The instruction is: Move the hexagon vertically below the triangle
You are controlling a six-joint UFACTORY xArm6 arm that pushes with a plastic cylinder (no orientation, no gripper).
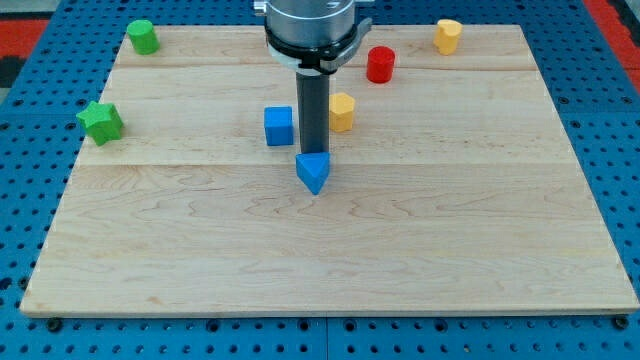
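Tip position: the end effector, a plain rod with no jaws and grasping nothing, touches the upper edge of the blue triangle on the tabletop. The yellow hexagon lies just right of the rod, above the tip. The blue cube sits just left. The red cylinder stands farther up-right.

The rod covers the left part of the yellow hexagon. My tip is hidden behind the blue triangle. The view's top cuts off the arm head.
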